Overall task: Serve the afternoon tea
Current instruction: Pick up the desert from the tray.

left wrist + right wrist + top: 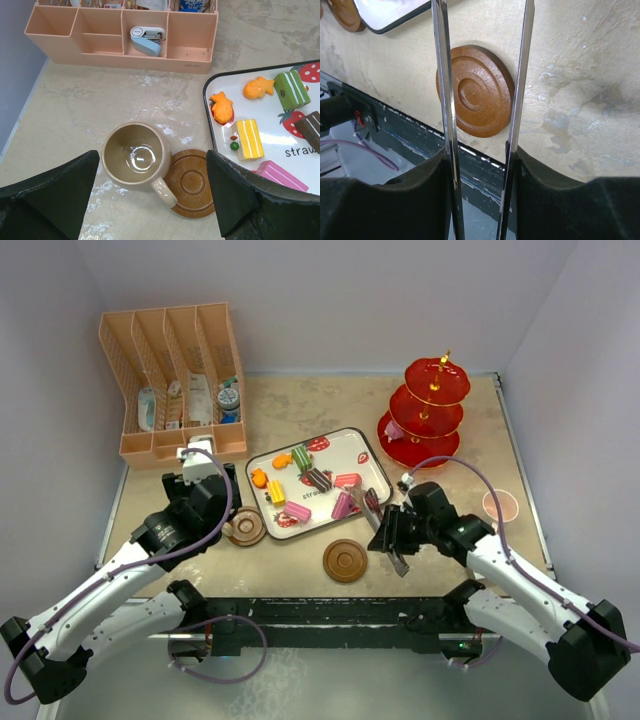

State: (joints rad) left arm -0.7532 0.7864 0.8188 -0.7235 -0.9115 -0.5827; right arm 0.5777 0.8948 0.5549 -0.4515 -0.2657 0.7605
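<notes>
The tan mug [136,161] stands upright and empty on the table, its handle lying over the edge of a brown saucer [192,182]. My left gripper [152,157] hovers above them, open, one finger on each side. A tray [372,448] holds several toy cakes, among them a yellow one [249,138] and orange fish shapes [221,106]. My right gripper [480,150] is partly open around the metal tongs [442,75], both tong arms between the pads. A second saucer [475,92] lies beyond them near the table's front edge. The red three-tier stand [425,410] is at the back right. The pink mug [499,505] stands at the right.
A peach divided rack [175,380] with toiletries fills the back left corner; a blue stapler-like item [147,40] lies in its front compartment. The tong tips [358,510] reach over the tray's near right corner. The black frame of the arm bases [330,615] runs along the front edge.
</notes>
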